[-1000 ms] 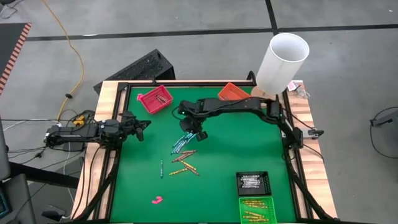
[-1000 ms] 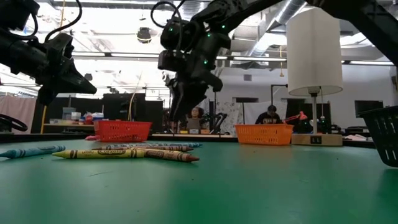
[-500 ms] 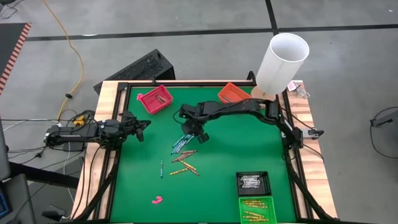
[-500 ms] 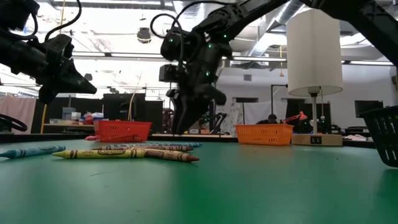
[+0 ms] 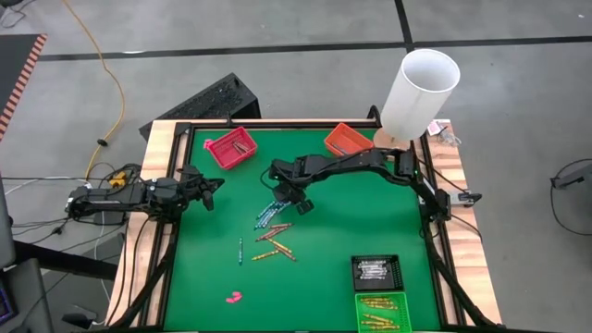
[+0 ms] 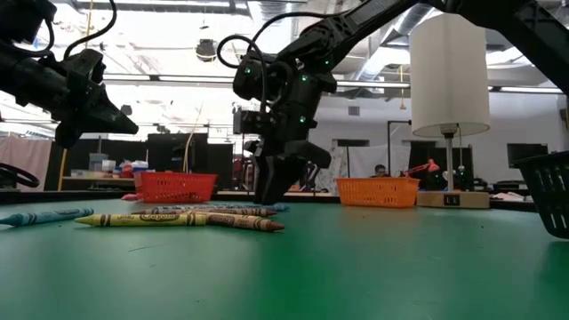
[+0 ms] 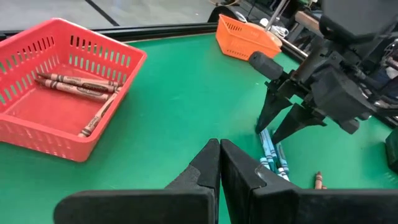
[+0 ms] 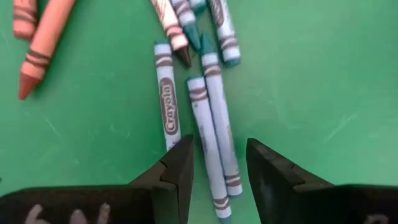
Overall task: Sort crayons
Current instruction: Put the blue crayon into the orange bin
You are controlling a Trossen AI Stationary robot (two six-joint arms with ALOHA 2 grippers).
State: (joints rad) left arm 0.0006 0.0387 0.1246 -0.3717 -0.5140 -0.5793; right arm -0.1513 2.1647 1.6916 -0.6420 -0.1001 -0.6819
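Paper-wrapped crayons (image 8: 208, 118) with matt labels, matt green table mat (image 5: 333, 240), slotted red plastic basket (image 7: 59, 93), pale wood table edging (image 5: 159, 139), matt black gripper fingers (image 8: 177, 171).

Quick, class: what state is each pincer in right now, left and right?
Left pincer: closed, empty, at the table's left edge.
Right pincer: open, straddling two blue crayons, gripping nothing yet.

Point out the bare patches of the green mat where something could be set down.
Bare mat: between the crayon pile and the right rail above the black tray; also between the pink lump and the green tray. Crowded: mid-mat, where the right gripper hangs over blue crayons.
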